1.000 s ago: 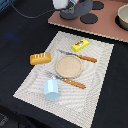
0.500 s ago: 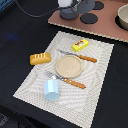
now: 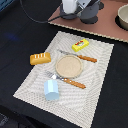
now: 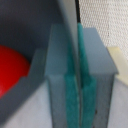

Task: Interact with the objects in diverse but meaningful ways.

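The red tomato [image 4: 11, 69] sits just beside our claw [image 4: 78, 97], whose green pads are part open, up at the far edge of the surface among the grey pots [image 3: 90, 11]. To take the tomato well, we judge we must first spread the pads wider and centre over it. The bread loaf [image 3: 40, 58], yellow packet [image 3: 80, 45] and light-blue cup [image 3: 51, 90] lie apart on the woven mat [image 3: 102, 75].

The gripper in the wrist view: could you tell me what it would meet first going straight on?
Probably nothing new: the gripper has its fingers part open at a thin grey edge. Depth beyond is unclear.
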Robot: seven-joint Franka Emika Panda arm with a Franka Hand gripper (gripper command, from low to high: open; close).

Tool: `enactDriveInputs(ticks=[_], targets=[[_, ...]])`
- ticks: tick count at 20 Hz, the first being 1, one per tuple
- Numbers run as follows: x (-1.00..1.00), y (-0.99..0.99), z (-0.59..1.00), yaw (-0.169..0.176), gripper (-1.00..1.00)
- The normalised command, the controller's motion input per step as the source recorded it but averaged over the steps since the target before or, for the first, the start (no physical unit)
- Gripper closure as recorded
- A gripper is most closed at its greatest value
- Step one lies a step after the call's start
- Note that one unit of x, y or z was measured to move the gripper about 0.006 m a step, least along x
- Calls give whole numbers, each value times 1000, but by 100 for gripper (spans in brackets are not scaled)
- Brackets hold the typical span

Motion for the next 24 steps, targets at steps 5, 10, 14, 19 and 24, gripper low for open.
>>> enactDriveInputs(ticks=[5,10,14,19,24], targets=[[157,517,175,-26,100],[-150,530,258,0,100],[-282,466,213,0,100],[-55,381,105,0,100],[171,376,12,0,100]])
